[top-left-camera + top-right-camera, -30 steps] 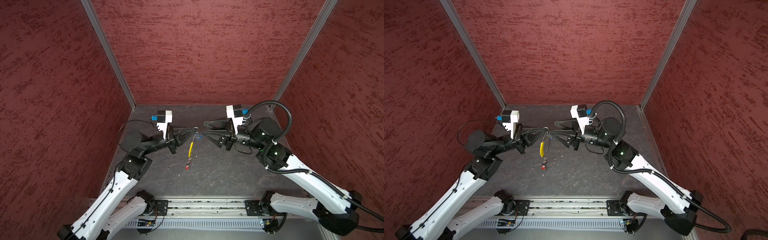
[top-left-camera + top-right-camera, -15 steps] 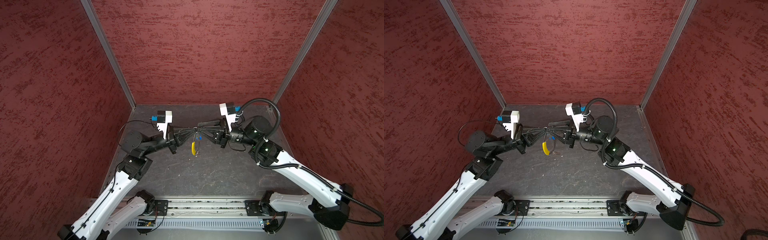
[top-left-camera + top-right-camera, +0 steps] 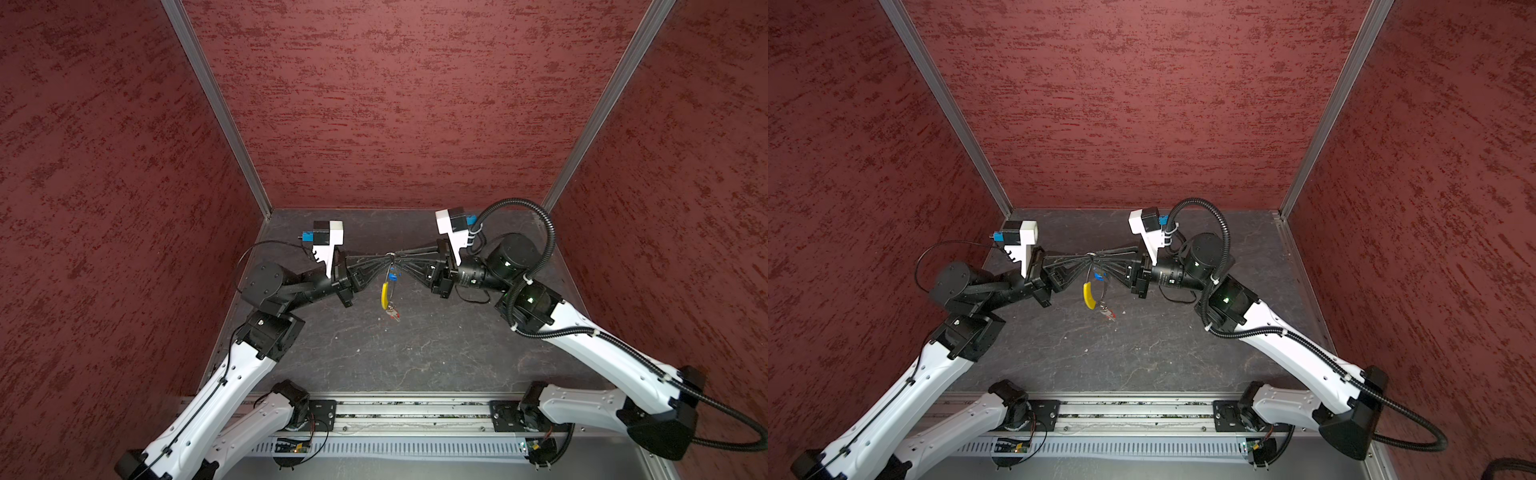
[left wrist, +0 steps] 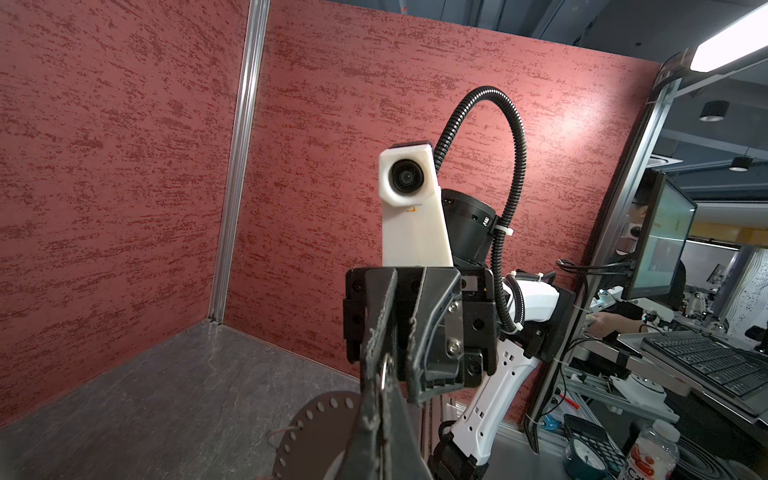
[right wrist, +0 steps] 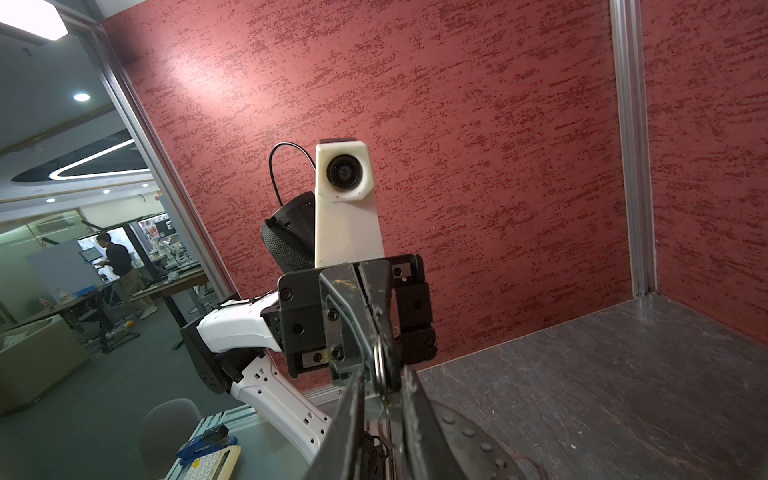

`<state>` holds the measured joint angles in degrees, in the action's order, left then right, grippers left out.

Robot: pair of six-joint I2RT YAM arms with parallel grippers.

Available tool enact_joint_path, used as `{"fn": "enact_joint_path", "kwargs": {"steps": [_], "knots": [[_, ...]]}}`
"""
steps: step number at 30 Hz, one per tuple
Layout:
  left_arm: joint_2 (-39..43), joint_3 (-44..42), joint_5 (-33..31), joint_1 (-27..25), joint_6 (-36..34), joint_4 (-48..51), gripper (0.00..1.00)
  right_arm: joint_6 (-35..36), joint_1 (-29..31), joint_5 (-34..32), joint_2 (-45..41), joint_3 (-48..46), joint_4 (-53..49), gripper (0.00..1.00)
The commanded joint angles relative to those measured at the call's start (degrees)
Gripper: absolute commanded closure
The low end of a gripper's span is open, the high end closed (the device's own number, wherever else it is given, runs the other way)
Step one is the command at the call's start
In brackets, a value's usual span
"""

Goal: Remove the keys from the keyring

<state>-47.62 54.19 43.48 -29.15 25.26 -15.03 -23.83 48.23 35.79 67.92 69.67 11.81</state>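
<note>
While two white-and-black arms reach in from opposite sides of a red-walled booth, the left end effector (image 3: 385,261) and the right end effector (image 3: 396,258) meet tip to tip above the far half of the dark worktop (image 3: 415,357), about midway between the side walls. The left end effector is clamped on a small silver split ring (image 5: 380,362) at the top of the keyring (image 3: 385,293), which hangs free below the meeting point. The right end effector's jaws stand narrow, tips at that same ring. In the right wrist view a slim gap shows between its fingers (image 5: 349,432), and whether they pinch the ring cannot be told.

Both keys are on the keyring. The blue-headed key (image 3: 392,275) dangles just under the fingertips, on the right of the loop. The curved yellow sleeve (image 3: 1087,296) hangs below it on the left. The red-headed key (image 3: 393,317) sits at the bottom end beside small silver rings, well above the worktop, clear of the surface.

A white camera housing (image 3: 331,236) tops the left wrist and another (image 3: 450,220) tops the right. A ribbed black hose (image 3: 549,237) arcs over the right arm, and a metal rail (image 3: 415,409) runs along the near edge.
</note>
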Motion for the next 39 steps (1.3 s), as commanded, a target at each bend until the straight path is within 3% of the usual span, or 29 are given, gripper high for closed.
{"fn": "enact_joint_path", "kwargs": {"steps": [1,8,14,18,22,26,31,39], "knots": [[0.15,-0.15,-0.18,0.06,0.77,-2.18,1.0,-0.25,0.24,1.36,0.28,-0.44,1.72,0.85],[-0.2,0.03,0.37,-0.01,1.05,-2.46,1.0,0.06,0.24,2.0,0.47,-0.24,1.46,0.99],[0.43,1.09,-0.19,0.0,0.15,1.42,0.98,2.16,0.07,0.63,-0.39,0.91,-4.15,1.0],[1.86,2.92,-0.81,0.53,-2.4,8.74,0.48,5.95,-0.93,-0.02,-1.29,3.18,-13.39,1.0],[1.84,6.84,1.02,2.41,-5.08,18.46,0.4,11.48,-1.71,0.36,-1.23,6.86,-24.61,1.0],[-0.87,11.62,6.6,4.26,-6.83,27.1,0.42,16.97,-2.0,1.4,0.07,11.27,-34.65,1.0],[-5.13,17.31,13.01,4.45,-9.6,35.92,0.55,22.35,-2.01,2.68,2.71,17.43,-44.49,1.0],[-8.98,21.39,16.54,4.36,-12.77,43.54,0.57,25.65,-2.0,4.81,4.81,22.59,-50.7,1.0]]}}
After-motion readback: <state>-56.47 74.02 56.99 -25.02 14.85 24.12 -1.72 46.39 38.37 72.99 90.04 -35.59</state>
